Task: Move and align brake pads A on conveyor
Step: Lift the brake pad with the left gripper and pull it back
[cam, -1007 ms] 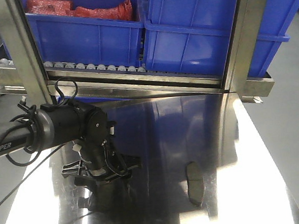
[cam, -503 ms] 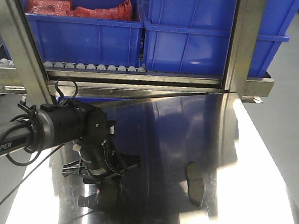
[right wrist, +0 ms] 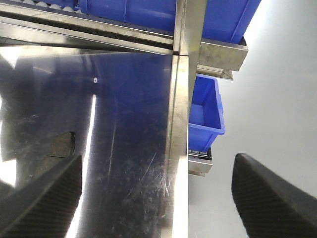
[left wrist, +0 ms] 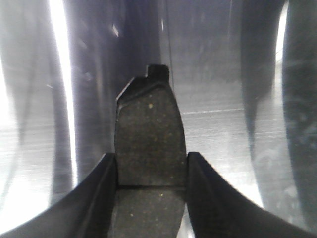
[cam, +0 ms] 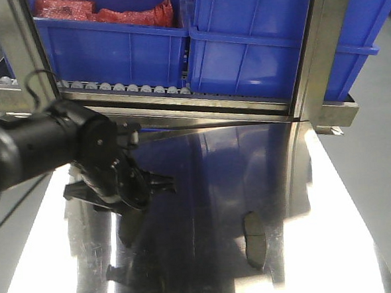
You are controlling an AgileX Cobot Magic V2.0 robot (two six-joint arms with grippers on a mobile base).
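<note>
My left gripper (cam: pixel 129 213) is shut on one dark-grey brake pad (cam: pixel 129 230) and holds it above the shiny steel tabletop (cam: pixel 198 186). In the left wrist view the pad (left wrist: pixel 150 129) sits clamped at its groove between the two fingers of the left gripper (left wrist: pixel 151 166). A second brake pad (cam: pixel 254 239) lies flat on the steel at front right; its end shows in the right wrist view (right wrist: pixel 59 145). My right gripper (right wrist: pixel 156 198) is open and empty over the table's right edge. The conveyor is out of view.
Blue bins (cam: pixel 242 44) stand on a rack behind the table, one holding red bags (cam: pixel 101 13), above a row of small grey rollers (cam: pixel 122 88). Steel posts (cam: pixel 322 52) frame the rack. A small blue bin (right wrist: pixel 205 111) sits beside the table's right edge.
My left arm has risen, lifting the brake pad off the steel. The pad at front right has not moved.
</note>
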